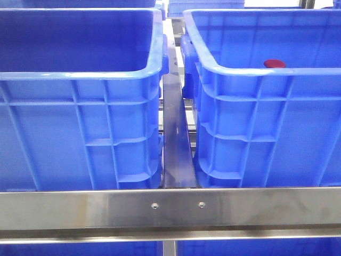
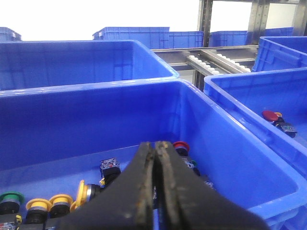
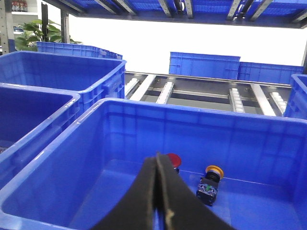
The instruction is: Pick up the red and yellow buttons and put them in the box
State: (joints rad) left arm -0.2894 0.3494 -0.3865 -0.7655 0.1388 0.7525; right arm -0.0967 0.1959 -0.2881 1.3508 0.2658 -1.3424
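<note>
Two deep blue crates stand side by side. The left crate (image 1: pixel 80 74) holds several buttons: a red one (image 2: pixel 181 146), yellow ones (image 2: pixel 81 191) and a green one (image 2: pixel 10 197). My left gripper (image 2: pixel 156 143) is shut and empty above them. The right crate, the box (image 1: pixel 266 80), holds a red button (image 3: pixel 172 159) and a yellow button (image 3: pixel 214 170) on its floor. My right gripper (image 3: pixel 157 155) is shut and empty above this box. The red button in the box also shows in the front view (image 1: pixel 275 63) and the left wrist view (image 2: pixel 271 115). Neither gripper shows in the front view.
A steel rail (image 1: pixel 170 208) crosses in front of the crates, and a metal bar (image 1: pixel 176 138) runs between them. A black switch block (image 2: pixel 110 168) lies in the left crate. More blue crates (image 3: pixel 204 64) and roller tracks (image 3: pixel 237 98) stand behind.
</note>
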